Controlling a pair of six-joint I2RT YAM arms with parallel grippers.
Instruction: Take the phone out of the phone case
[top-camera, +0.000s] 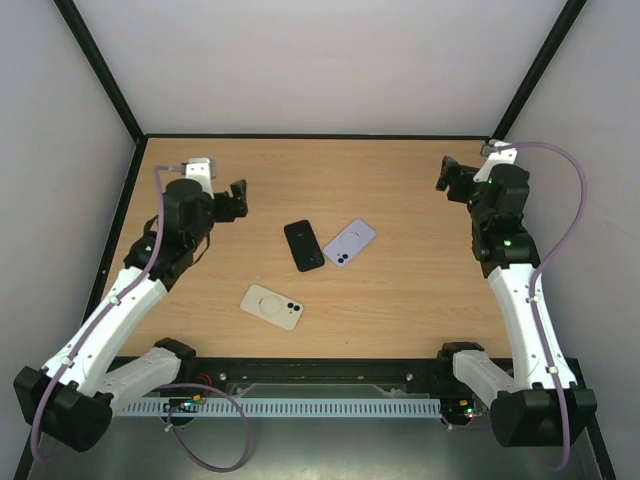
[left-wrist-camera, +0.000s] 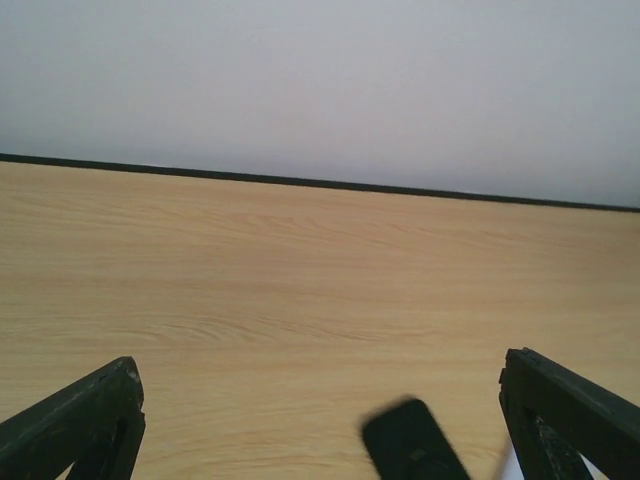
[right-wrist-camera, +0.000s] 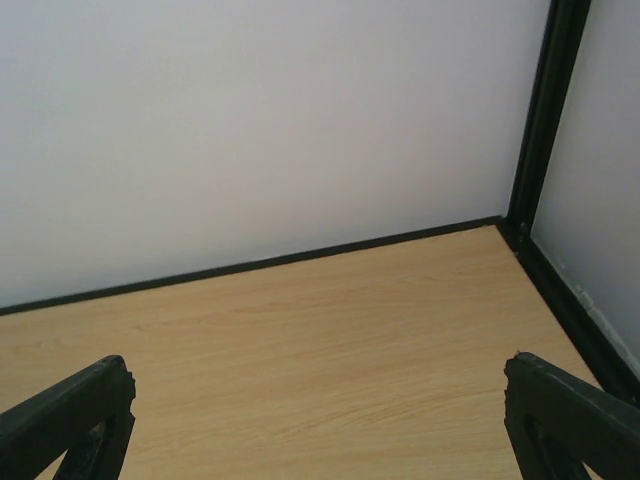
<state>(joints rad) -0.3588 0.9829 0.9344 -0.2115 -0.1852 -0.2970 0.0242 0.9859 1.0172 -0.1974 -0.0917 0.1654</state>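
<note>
Three phone-shaped things lie mid-table in the top view: a black one (top-camera: 303, 245), a lavender one (top-camera: 349, 242) touching its right side, and a cream one (top-camera: 272, 307) with a ring mark and camera lenses, nearer the front. I cannot tell which is a bare case. My left gripper (top-camera: 238, 198) is open and empty, left of the black one, whose end shows blurred in the left wrist view (left-wrist-camera: 412, 445) between the spread fingers (left-wrist-camera: 85, 420). My right gripper (top-camera: 447, 178) is open and empty at the far right, facing the back wall; its fingers (right-wrist-camera: 70, 415) frame bare table.
The wooden table (top-camera: 400, 300) is bounded by a black frame and white walls (top-camera: 330, 60). The back right corner post (right-wrist-camera: 545, 110) stands close to the right gripper. Both arm bases sit at the near edge.
</note>
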